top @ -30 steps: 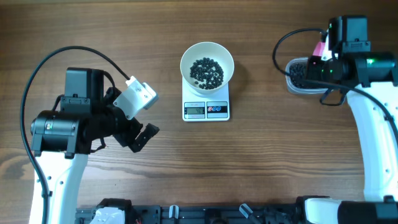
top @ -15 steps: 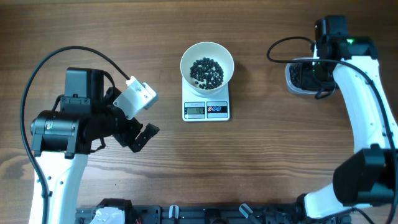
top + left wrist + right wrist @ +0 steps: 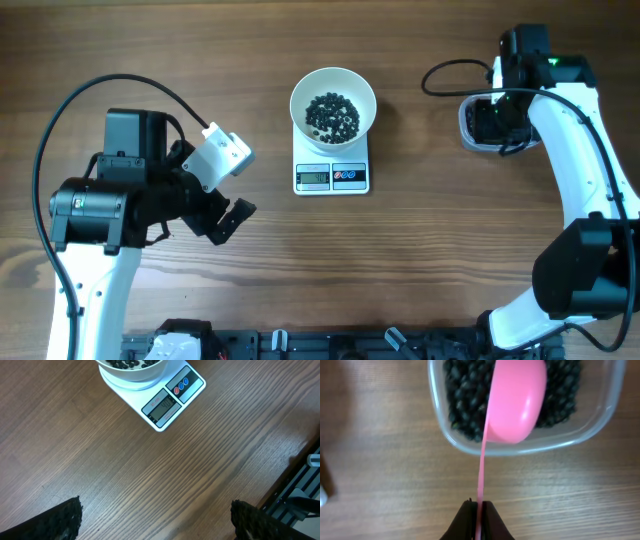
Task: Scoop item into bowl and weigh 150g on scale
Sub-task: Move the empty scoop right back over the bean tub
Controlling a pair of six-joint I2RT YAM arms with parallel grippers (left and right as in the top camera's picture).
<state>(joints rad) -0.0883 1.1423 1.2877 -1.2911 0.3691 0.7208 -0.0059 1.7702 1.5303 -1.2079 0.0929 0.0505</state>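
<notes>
Scoop [image 3: 515,402] poised over tub [image 3: 520,450], well apart from scale [image 3: 332,178].
Right tool [image 3: 479,507] pinches its handle, likely to dig beans [image 3: 462,390] for bowl [image 3: 333,78] on scale; left tool [image 3: 157,520] spread, idle.

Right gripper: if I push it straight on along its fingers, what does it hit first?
The right gripper, shut on the pink spoon, would push that spoon into the black beans first; the gripper itself would likely meet the clear tub at its near wall. Depth is unclear.
</notes>
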